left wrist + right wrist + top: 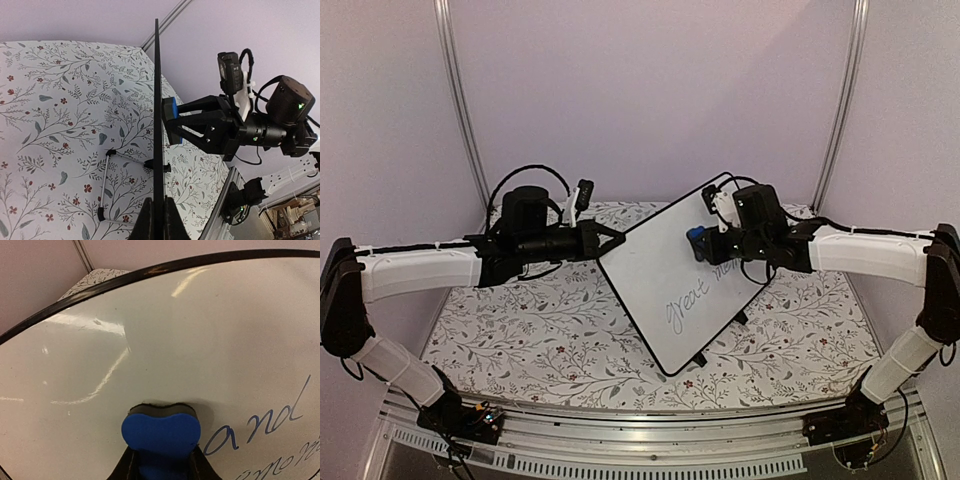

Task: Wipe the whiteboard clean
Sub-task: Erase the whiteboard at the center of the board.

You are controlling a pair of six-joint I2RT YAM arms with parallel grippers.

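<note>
The top external view is taken from above and behind the near edge of the desk [520,345]. It is directed down and forward toward the far wall [650,90], and the whole whiteboard [665,290] is covered from a distance. The left wrist view is taken close behind the left tool [159,217] and directed rightward along the board's rim. The board is thus seen edge-on, with the right tool [172,124] beyond it. The right wrist view is set very near the board's face, just behind the blue eraser [161,429]. Board and eraser are shared by all three views.
</note>
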